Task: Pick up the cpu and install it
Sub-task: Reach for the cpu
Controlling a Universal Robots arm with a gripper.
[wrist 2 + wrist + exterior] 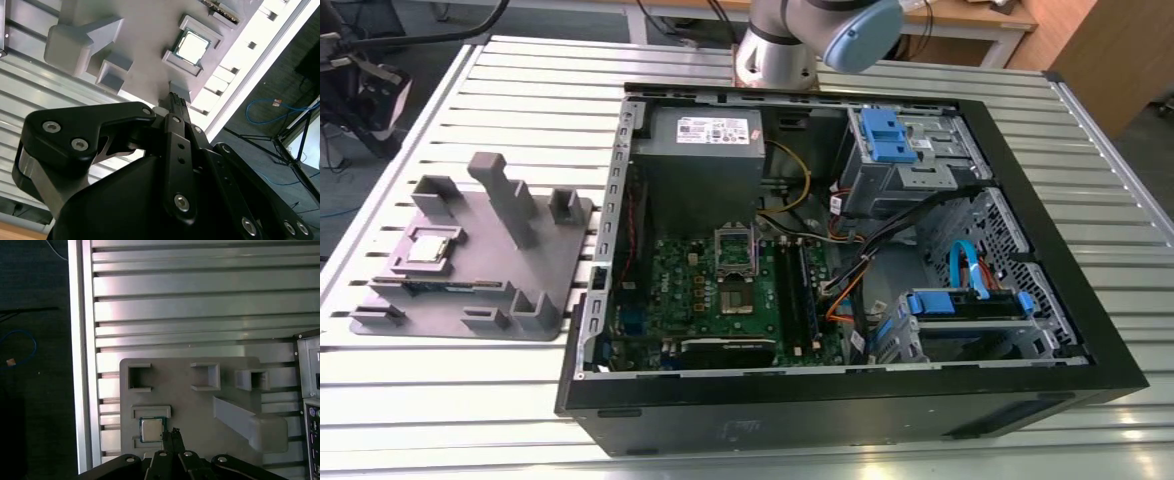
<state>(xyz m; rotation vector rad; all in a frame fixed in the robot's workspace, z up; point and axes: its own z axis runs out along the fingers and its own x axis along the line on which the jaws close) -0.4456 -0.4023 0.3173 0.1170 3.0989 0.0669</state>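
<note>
1. The cpu point(427, 247) lay flat in its pocket on the grey tray point(494, 262), at the exterior view's left of the open computer case point(854, 400).
2. The gripper point(174, 432) hung above the tray, its fingertips point(175, 102) pinched together on nothing (no gap showed).
3. In both wrist views the cpu sat just beside the tips, not under them. Being square, it offered no long axis.
</note>
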